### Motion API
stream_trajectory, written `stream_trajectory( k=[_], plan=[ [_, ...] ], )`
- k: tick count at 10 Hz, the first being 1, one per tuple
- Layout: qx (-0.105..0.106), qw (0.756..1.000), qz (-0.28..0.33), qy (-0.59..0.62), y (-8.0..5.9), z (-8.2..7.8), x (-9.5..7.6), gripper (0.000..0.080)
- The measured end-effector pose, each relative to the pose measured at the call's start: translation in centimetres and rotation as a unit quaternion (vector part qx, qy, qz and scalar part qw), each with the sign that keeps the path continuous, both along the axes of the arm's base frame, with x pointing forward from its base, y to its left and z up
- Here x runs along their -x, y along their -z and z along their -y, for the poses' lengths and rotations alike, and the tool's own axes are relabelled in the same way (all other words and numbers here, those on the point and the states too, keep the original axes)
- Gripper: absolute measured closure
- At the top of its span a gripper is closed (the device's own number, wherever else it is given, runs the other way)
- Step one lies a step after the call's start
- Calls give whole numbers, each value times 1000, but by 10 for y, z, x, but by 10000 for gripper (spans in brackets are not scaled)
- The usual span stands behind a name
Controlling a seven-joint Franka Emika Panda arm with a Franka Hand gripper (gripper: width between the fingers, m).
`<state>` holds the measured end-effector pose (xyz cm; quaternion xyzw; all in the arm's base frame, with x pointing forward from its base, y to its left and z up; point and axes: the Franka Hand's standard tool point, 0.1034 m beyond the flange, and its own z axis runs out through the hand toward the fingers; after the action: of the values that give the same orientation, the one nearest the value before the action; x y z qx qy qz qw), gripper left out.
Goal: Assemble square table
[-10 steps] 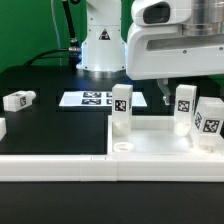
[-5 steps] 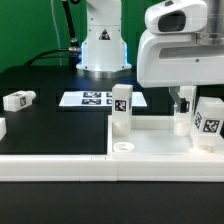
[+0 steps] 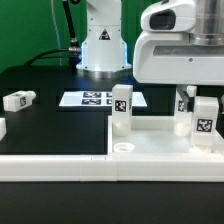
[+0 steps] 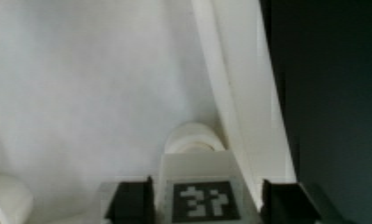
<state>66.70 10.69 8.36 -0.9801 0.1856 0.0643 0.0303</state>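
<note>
Arm point(image 3: 180, 50) dropped lower at upper right; leg point(image 3: 205, 120) shifted slightly with it. My tool point(image 4: 202, 203) clamped on that leg over table top point(image 3: 155, 140). I reckon corner-hole seating next.

No readable text; only black-and-white square tags on each leg point(image 3: 121, 108) and the marker board point(image 3: 88, 99).

Smooth white plastic square top point(image 3: 160, 143) and leg point(image 3: 205, 120); matt black table point(image 3: 55, 128).
</note>
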Motion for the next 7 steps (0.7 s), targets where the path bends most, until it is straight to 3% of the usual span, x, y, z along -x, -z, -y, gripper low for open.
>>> stream_trajectory(
  k=[4,7],
  plan=[
    [10,988,11,154,2,-1,1,507],
    [16,929,14,369,6,-19,2,506]
  ],
)
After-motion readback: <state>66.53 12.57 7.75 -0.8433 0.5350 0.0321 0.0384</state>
